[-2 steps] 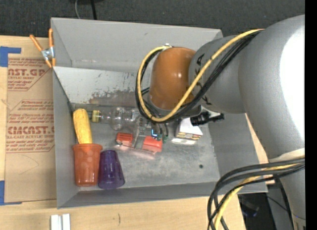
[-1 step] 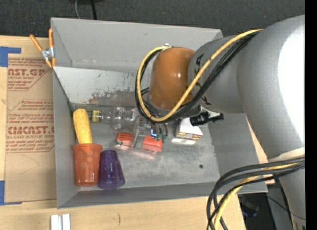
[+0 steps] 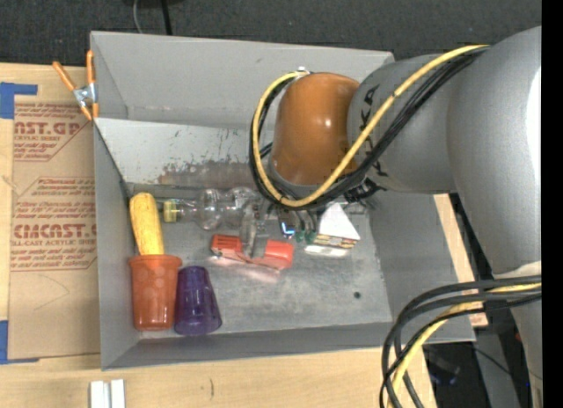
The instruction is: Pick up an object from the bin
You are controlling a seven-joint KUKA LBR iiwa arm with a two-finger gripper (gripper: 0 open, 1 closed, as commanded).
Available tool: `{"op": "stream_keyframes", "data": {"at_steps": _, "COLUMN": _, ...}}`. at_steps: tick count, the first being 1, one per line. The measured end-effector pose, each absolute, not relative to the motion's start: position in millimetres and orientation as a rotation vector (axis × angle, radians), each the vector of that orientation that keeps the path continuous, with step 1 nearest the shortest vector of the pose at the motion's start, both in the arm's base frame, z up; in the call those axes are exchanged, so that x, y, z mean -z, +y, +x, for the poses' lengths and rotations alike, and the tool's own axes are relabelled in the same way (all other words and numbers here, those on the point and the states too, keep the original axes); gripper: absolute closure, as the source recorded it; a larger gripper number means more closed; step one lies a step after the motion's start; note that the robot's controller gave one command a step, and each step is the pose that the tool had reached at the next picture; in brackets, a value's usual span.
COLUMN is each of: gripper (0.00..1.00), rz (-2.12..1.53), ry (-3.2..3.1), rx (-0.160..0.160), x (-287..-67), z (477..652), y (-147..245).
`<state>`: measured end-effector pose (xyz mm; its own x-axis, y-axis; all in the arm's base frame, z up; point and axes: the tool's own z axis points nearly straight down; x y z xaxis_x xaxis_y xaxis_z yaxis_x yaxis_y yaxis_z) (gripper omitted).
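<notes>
My gripper [image 3: 259, 241] comes down under the arm's orange cover, in the middle of the bin, right over a flat red-orange thing [image 3: 278, 255] that lies on the bin floor. The gripper's tip overlaps the middle of that red-orange thing. Just to the left lies a clear plastic piece [image 3: 212, 207] with a small yellowish cap. A white packet with dark print [image 3: 335, 231] lies close on the right, partly under the arm.
Along the bin's left wall lie a yellow corn cob [image 3: 145, 222], an orange cup [image 3: 154, 293] and a purple cup [image 3: 195, 302], the cups side by side. The arm with its yellow and black cables covers the bin's right back part.
</notes>
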<state>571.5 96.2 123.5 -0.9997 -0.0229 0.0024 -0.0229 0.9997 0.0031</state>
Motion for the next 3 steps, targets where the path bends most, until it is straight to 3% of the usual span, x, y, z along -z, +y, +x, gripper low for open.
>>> {"op": "stream_keyframes", "data": {"at_steps": 1, "gripper": 0.00, "rz": -0.234, "ry": -3.130, "rx": 0.007, "x": -126, "z": 552.8, "y": 91}}
{"op": "stream_keyframes", "data": {"at_steps": 2, "gripper": 0.00, "rz": -0.261, "ry": -3.127, "rx": 0.007, "x": -124, "z": 548.9, "y": 91}}
{"op": "stream_keyframes", "data": {"at_steps": 3, "gripper": 1.00, "rz": -0.349, "ry": -3.118, "rx": 0.007, "x": -85, "z": 558.8, "y": 83}}
